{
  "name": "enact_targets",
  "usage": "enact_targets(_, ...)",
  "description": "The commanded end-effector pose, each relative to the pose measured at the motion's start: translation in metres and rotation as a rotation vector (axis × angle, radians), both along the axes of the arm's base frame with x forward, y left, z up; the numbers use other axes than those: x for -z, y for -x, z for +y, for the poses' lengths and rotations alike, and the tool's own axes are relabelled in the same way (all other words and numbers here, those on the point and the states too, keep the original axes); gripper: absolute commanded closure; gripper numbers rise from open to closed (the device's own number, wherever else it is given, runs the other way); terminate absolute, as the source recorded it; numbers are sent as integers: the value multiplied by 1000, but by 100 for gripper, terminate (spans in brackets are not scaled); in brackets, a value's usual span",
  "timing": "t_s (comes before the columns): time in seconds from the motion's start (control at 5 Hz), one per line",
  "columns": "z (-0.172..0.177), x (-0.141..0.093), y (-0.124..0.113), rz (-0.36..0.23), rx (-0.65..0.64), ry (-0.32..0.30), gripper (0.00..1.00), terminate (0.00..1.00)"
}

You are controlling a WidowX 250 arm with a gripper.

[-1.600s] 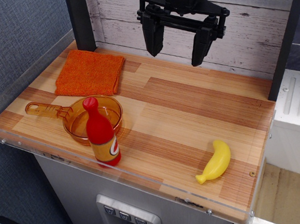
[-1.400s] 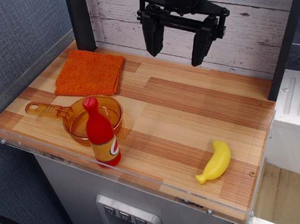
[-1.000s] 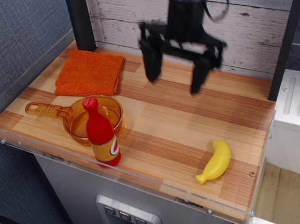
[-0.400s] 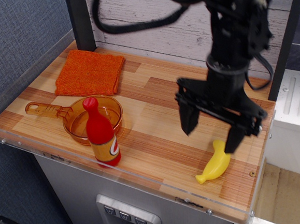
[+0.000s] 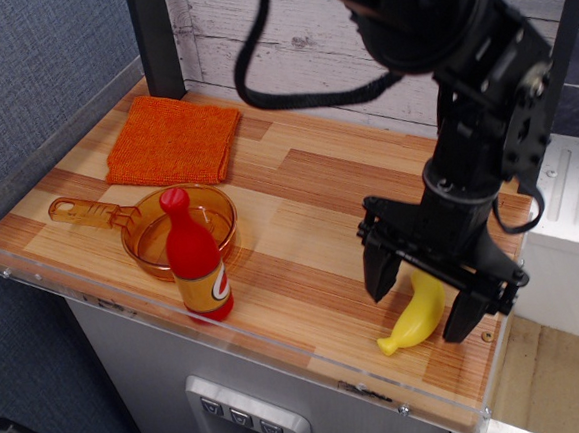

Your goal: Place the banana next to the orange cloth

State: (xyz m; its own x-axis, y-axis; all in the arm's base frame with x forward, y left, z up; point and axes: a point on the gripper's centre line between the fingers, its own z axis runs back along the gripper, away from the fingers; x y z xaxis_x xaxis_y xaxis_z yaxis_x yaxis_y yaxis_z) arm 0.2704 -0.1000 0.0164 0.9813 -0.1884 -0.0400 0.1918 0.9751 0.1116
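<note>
The gripper (image 5: 423,304) hangs with its jaws spread wide, one finger on each side of the banana (image 5: 415,317), low over it but closing on nothing yet. The main risk, as I judge it, is the squeeze itself: the banana is smooth, glossy yellow plastic with a curved, tapering body, so if the jaws close off its middle or across the curve it could squirt out sideways. It lies near the front corner of the tabletop (image 5: 308,195), just behind the clear acrylic lip, so a slip could push it against that lip or over the edge (how deep the fingers reach around it is hard to tell from this angle). A second risk is the carry: the orange cloth (image 5: 174,139) lies well apart from the banana, at the far back corner on the other side, and between the two stand a red bottle (image 5: 197,258) and a translucent amber pan (image 5: 167,229) with a long handle. The bottle is tall, narrow and upright, so a low pass would likely tip it. The cloth is a square, folded towel with a nubby woven surface, soft and flat; the tabletop is smooth striped wood laminate, which would let a dropped banana slide or roll away.
</note>
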Motion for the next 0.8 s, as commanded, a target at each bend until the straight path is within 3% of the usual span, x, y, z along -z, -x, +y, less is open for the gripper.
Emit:
enact_targets(0.0,6,6,-1,-23,-36,-27,0,0)
enact_targets(0.2,9,7,0,-58,-90,-6,100,0)
enact_targets(0.6,12,3,1,-67,-97,44,100,0)
